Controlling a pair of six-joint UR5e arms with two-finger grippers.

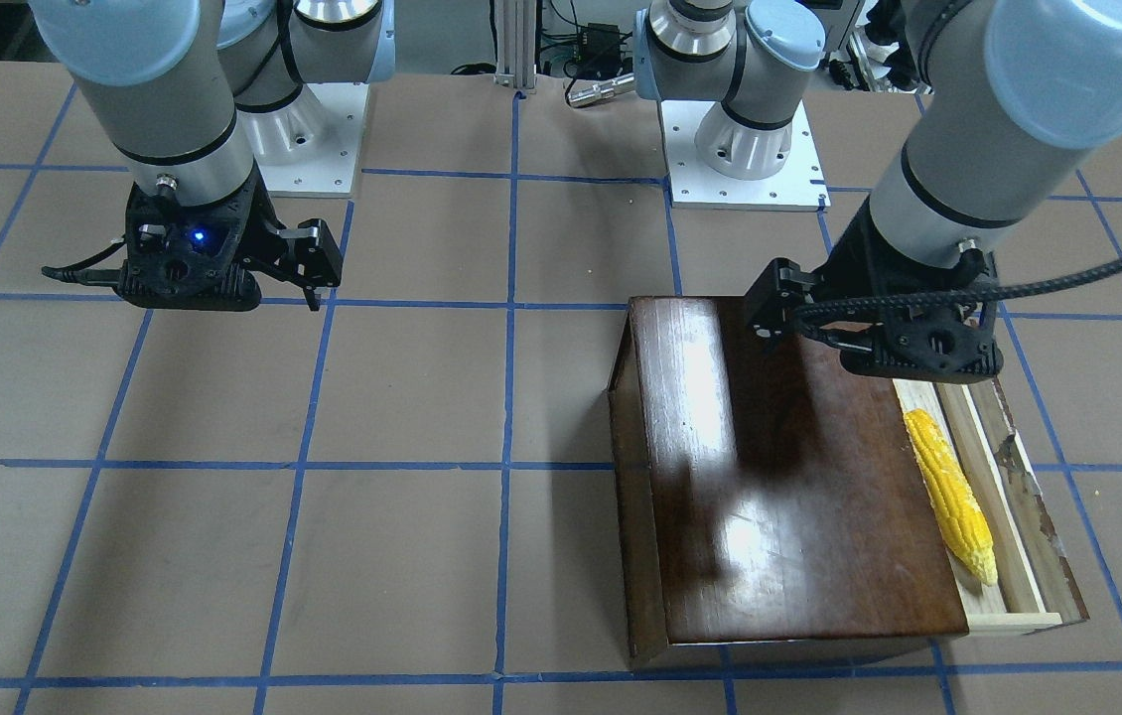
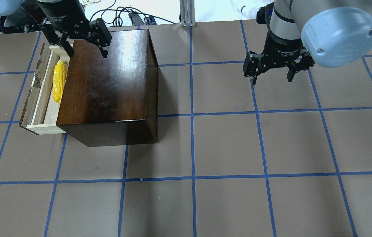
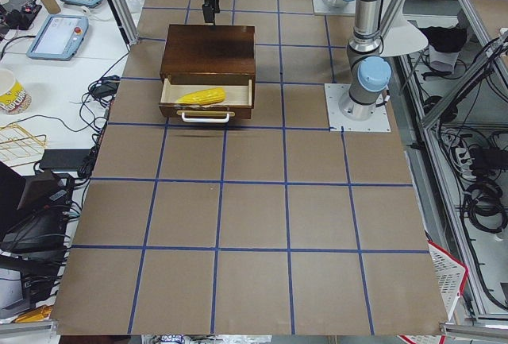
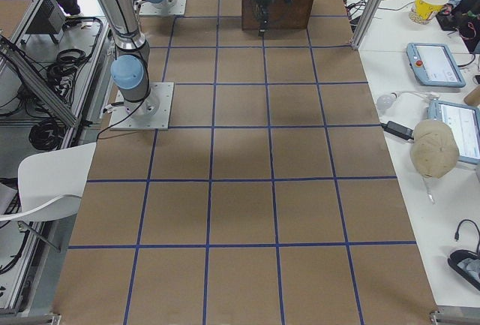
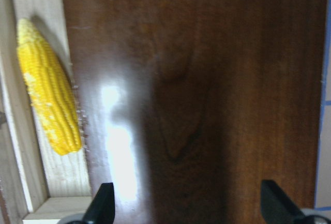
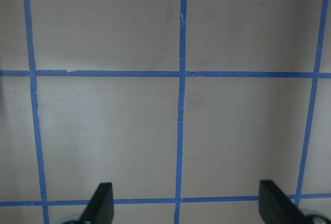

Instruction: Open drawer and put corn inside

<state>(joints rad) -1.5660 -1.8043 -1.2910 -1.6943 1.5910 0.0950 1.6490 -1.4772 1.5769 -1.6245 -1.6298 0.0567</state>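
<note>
At the counter's (image 2: 225, 144) left, the drawer (image 2: 48, 113) stands pulled partway out of the dark-brown box (image 2: 107, 82), toward the robot's left. The corn (image 2: 59, 82) lies inside it on the pale wood floor. It runs lengthwise, close beside the box's edge, with its tapered paler tip pointing away from the robot. A strip of bare drawer floor separates the corn from the worn front panel, and a light-coloured handle (image 3: 205, 118) shows on that panel in the left side view.

The left pincer (image 2: 88, 54) hangs over the far edge of the box top, released, its fingers (image 2: 102, 36) spread wide and holding nothing. It is apart from the corn.

Past the box, blue tape lines (image 2: 191, 131) cross the brown counter in a grid. Well to the right, the right pincer (image 2: 271, 79) hovers over bare counter, also released and empty.
</note>
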